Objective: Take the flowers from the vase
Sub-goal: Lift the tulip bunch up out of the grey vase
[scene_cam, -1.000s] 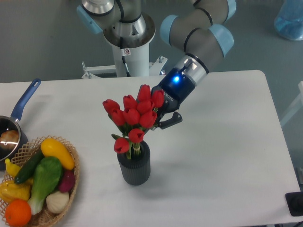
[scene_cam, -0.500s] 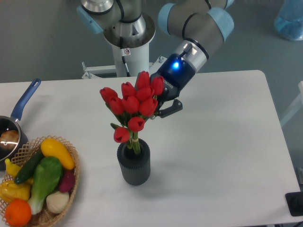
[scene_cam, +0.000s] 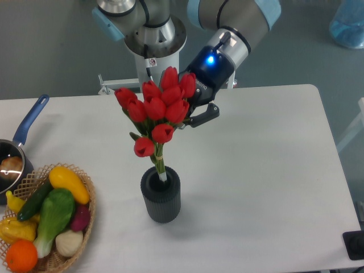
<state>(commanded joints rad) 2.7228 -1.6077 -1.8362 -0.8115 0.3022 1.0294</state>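
The flowers point(scene_cam: 158, 108) are a bunch of red tulip buds with green stems, held up above the vase point(scene_cam: 161, 194), a short dark grey ribbed cylinder on the white table. Only the stem ends still dip into the vase's mouth. My gripper point(scene_cam: 190, 114) is at the bunch's right side, behind the buds, shut on the flowers. One black finger point(scene_cam: 206, 115) shows to the right of the buds; the other is hidden by them.
A wicker basket point(scene_cam: 85, 219) of vegetables and fruit sits at the front left. A blue-handled saucepan point(scene_cam: 23, 139) lies at the left edge. The robot's base point(scene_cam: 153, 51) stands behind the table. A blue object point(scene_cam: 348, 23) is at the far right.
The gripper has risen and drifted slightly back with the flowers, so the bunch stands higher and more of its stems are out of the vase. The vase has not moved.
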